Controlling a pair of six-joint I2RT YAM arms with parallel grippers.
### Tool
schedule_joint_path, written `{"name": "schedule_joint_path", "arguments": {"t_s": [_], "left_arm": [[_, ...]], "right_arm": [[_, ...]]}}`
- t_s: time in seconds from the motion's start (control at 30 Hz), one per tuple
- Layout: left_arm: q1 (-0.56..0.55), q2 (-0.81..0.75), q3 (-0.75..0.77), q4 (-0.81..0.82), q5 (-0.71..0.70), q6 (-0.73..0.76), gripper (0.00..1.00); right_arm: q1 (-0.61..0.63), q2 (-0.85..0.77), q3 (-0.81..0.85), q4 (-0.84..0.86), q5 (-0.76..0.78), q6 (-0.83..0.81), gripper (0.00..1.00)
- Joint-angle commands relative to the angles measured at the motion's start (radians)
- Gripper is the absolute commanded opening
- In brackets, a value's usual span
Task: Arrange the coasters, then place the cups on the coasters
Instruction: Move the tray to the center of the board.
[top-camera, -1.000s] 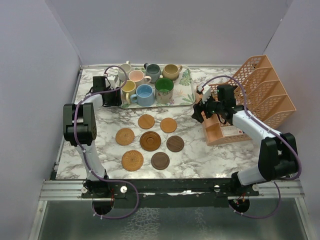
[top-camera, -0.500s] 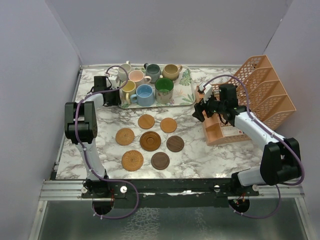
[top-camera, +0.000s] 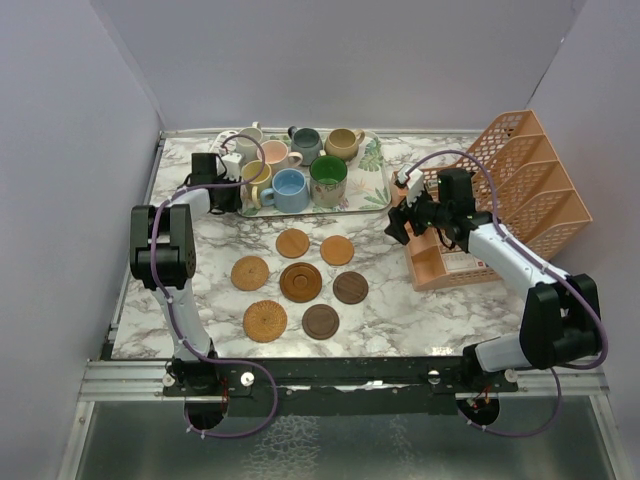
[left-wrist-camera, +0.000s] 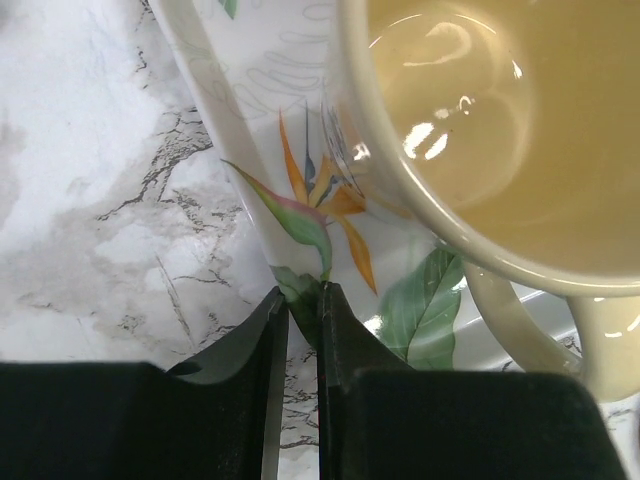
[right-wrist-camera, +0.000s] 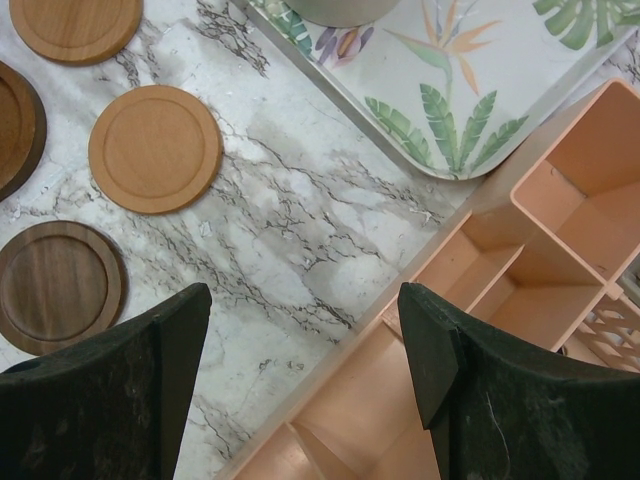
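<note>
Seven coasters (top-camera: 300, 281) are being counted on the marble table (top-camera: 420, 300), six ringed around a darker centre one; arranging is being judged done. Seven cups (top-camera: 289, 190) are being counted, all on the leaf-patterned tray (top-camera: 372, 170). None is yet on a coaster, so every placement is being left to do. The left gripper (left-wrist-camera: 300, 300) is being seen closed, apparently pinching the tray's rim beside the yellow cup (left-wrist-camera: 480, 120). The right gripper (right-wrist-camera: 305, 340) is being held wide open, empty, above the table.

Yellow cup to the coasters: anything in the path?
Only the raised rim of the tray, which the yellow cup must clear. The left pincer is closed on that rim beside it. The marble table between tray and coasters shows nothing else.
</note>
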Motion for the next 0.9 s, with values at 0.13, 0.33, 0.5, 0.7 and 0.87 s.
{"name": "schedule_joint_path", "arguments": {"t_s": [0.13, 0.33, 0.5, 0.7, 0.87], "left_arm": [[0.001, -0.054, -0.082, -0.176, -0.082, 0.195, 0.00], [0.001, -0.097, -0.153, -0.162, -0.112, 0.223, 0.00], [0.002, -0.127, -0.197, -0.148, -0.124, 0.237, 0.00], [0.003, -0.130, -0.203, -0.139, -0.132, 0.260, 0.00], [0.003, -0.112, -0.171, -0.134, -0.127, 0.272, 0.00]], "right_arm": [[-0.003, 0.035, -0.006, -0.009, 0.004, -0.015, 0.76], [-0.003, 0.029, -0.011, -0.007, 0.015, -0.018, 0.76], [-0.003, 0.029, -0.014, -0.007, 0.013, -0.018, 0.76], [-0.003, 0.027, -0.014, -0.008, -0.002, -0.015, 0.76], [-0.003, 0.041, -0.001, -0.002, -0.017, -0.004, 0.76]]}}
